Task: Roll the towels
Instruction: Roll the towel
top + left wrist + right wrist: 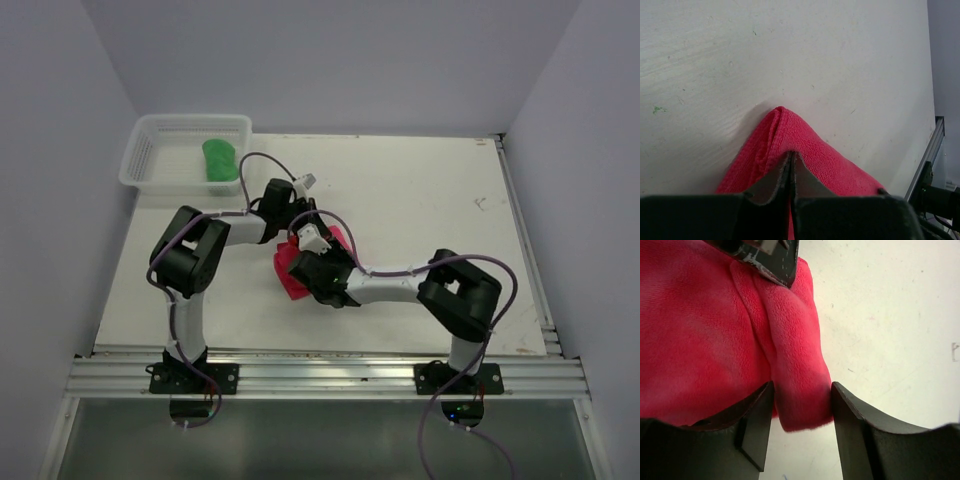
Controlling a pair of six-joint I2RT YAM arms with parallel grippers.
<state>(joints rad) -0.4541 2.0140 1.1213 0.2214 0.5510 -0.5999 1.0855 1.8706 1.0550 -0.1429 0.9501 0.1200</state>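
Pink-red towel, 1, clenched in left pincer, right pincer released astride it; green towel, 1, lies in 1 basket.

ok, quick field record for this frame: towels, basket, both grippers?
pink towel: bunched at the middle of the table, both grippers on it
green towel: compact bundle inside the white basket, far left corner
left gripper: shut, pinching the pink towel's edge
right gripper: open, a fold of the pink towel between its fingers
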